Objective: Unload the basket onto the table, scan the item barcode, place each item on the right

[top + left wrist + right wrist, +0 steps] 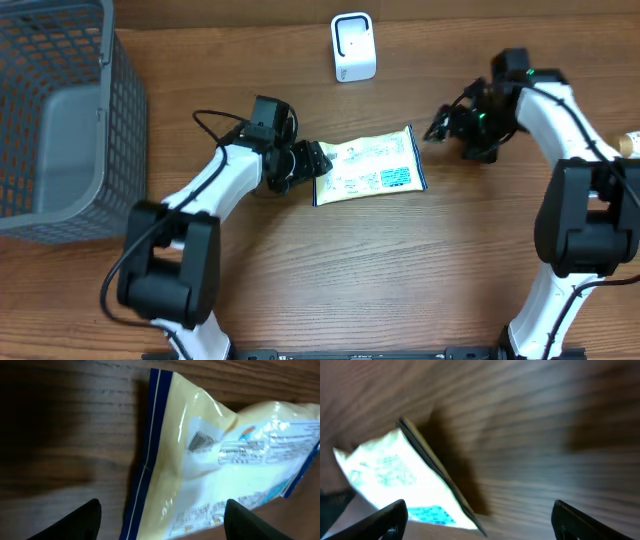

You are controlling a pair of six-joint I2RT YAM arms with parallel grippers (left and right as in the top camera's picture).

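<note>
The item, a pale yellow snack packet (pixel 370 165) with dark blue sealed ends, lies flat on the wooden table. Its barcode (pixel 201 441) faces up near the left seal. My left gripper (pixel 318 160) is at the packet's left end. It is open, and its fingers straddle the blue seal (pixel 145 475) without touching it. My right gripper (pixel 437 125) hovers just off the packet's upper right corner. It is open wide, with the packet (pixel 390 475) to its left and the packet's sealed end and bare wood between its fingers. A white scanner (pixel 352 47) stands at the back, beyond the packet.
A grey mesh basket (pixel 60 120) fills the left side of the table. A small tan object (pixel 630 142) shows at the right edge. Bare wood lies in front of the packet.
</note>
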